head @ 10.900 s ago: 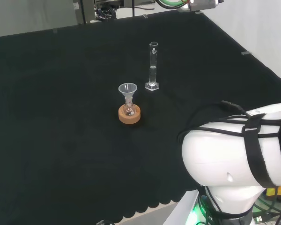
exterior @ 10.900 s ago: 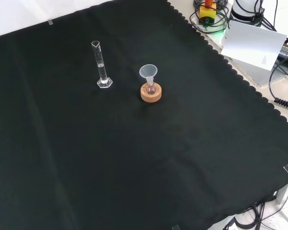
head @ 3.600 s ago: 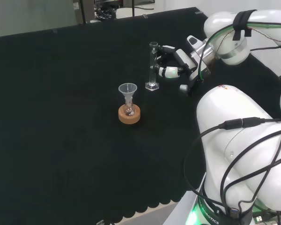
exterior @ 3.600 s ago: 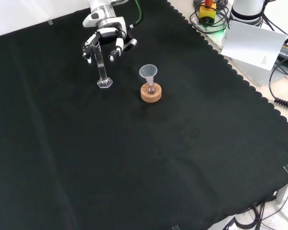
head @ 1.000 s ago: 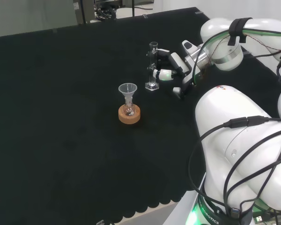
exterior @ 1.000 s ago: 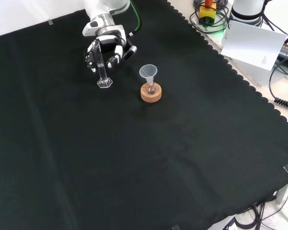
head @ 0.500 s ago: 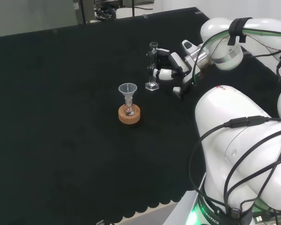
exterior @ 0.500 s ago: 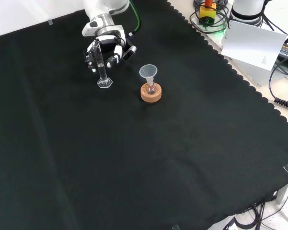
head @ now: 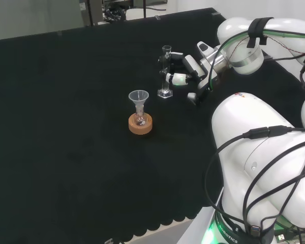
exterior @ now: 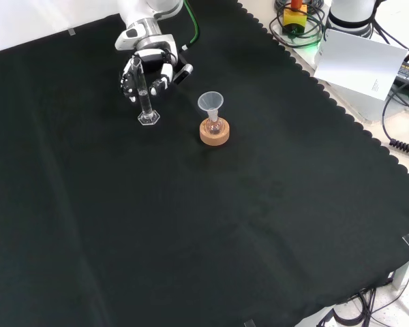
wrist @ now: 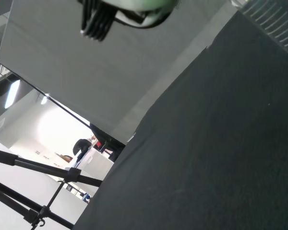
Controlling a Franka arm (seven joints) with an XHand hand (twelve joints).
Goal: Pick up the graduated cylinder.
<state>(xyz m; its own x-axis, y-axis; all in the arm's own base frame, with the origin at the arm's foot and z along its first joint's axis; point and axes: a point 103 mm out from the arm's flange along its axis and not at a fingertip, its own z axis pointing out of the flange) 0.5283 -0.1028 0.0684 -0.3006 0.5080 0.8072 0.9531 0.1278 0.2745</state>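
Observation:
The graduated cylinder [head: 165, 71] [exterior: 144, 95] is a tall, clear tube on a hexagonal foot. It stands upright on the black cloth, towards the far side in the head view. The black and white hand [head: 184, 68] [exterior: 150, 68] reaches it from the right in the head view and from the top in the front view. Its fingers [head: 175, 77] are curled round the tube's upper half, with the thumb on the other side. The foot [exterior: 148, 118] appears to rest on the cloth.
A small flask with a clear funnel [head: 139, 96] [exterior: 210, 102] sits in a cork ring [head: 140, 125] [exterior: 214, 132], close to the cylinder. The arm's white links [head: 259, 168] stand at the head view's right. Cables and a white box [exterior: 360, 65] lie beyond the cloth's scalloped edge.
The hand has come down into view and closed round the cylinder. The cylinder's foot stays at the same spot, and the flask and funnel have not moved.

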